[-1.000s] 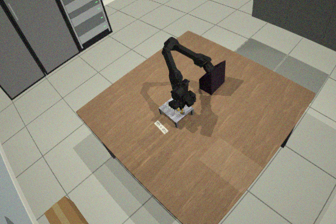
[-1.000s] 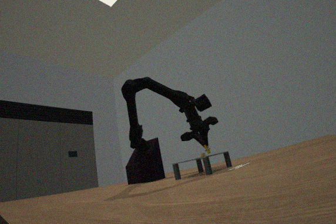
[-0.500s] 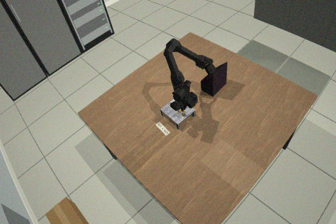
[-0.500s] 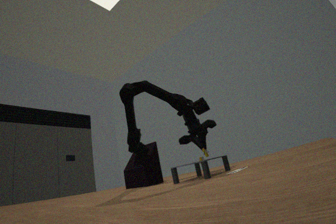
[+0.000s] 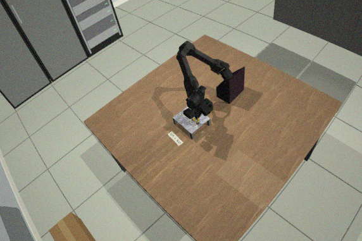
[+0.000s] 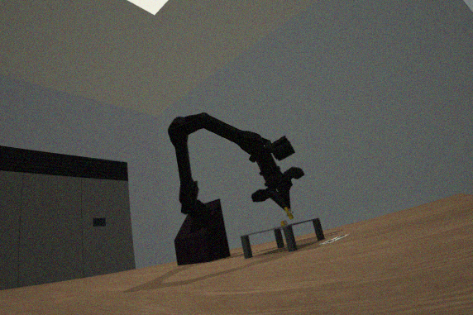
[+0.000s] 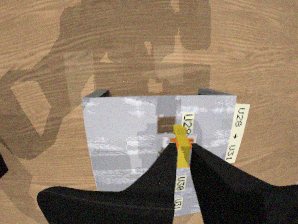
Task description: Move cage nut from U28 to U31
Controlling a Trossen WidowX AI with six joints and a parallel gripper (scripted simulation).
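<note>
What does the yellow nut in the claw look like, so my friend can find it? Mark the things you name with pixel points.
On the big wooden table (image 5: 269, 127) (image 6: 372, 257) (image 7: 265, 55), find the little grey plate on legs (image 5: 190, 125) (image 6: 303, 221) (image 7: 112, 125). Just above it, the black claw (image 5: 197, 117) (image 6: 286, 207) (image 7: 181, 148) pinches a small yellow nut (image 5: 198, 121) (image 6: 289, 213) (image 7: 183, 157). It's the one up between the fingertips; the other yellow nut (image 5: 193, 119) (image 6: 284, 223) sits lower, at the plate.

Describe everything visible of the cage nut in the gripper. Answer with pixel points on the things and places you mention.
The cage nut (image 5: 198, 121) (image 6: 289, 213) (image 7: 183, 159) is a small yellow piece, longer than wide, with orange showing across it at the fingertips. Its material is unclear. The gripper (image 5: 197, 117) (image 6: 286, 207) (image 7: 181, 148) is shut on it. In the exterior view it tilts slightly and appears raised above the rail plate (image 5: 187, 124) (image 6: 265, 231) (image 7: 112, 130), not clipped in. Its spring wings cannot be made out.
</note>
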